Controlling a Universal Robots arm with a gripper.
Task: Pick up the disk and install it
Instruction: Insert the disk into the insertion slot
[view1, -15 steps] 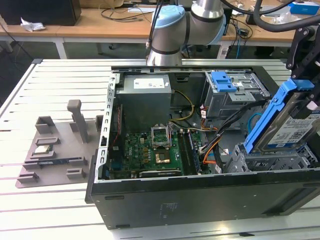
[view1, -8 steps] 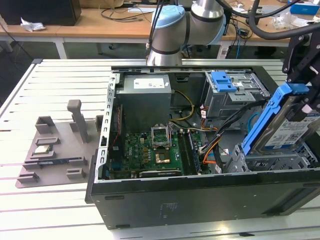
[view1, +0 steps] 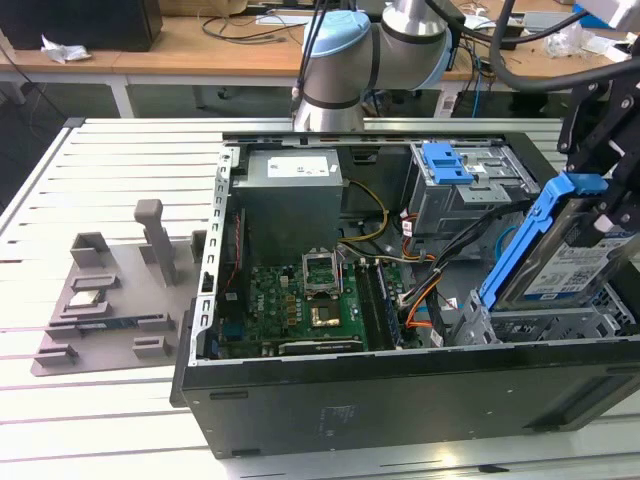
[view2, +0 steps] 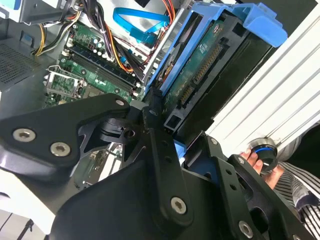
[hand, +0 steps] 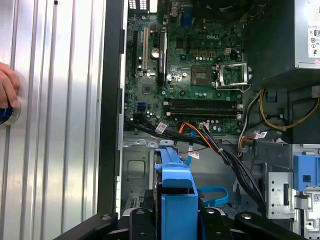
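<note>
Jaws clamped on the disk, pinching its blue carrier. Disk is tilted, lower end down in the open PC case at the near drive cage, exterior view's right. Gripper holds its upper end. Motherboard lies toward the exterior view's left. Grey fixture sits on the table, well apart. A hand rests on the table.

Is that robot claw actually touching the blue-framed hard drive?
Touching. In the second wrist view the gripper has its jaws closed on the end of the disk, clamping it from both sides.
</note>
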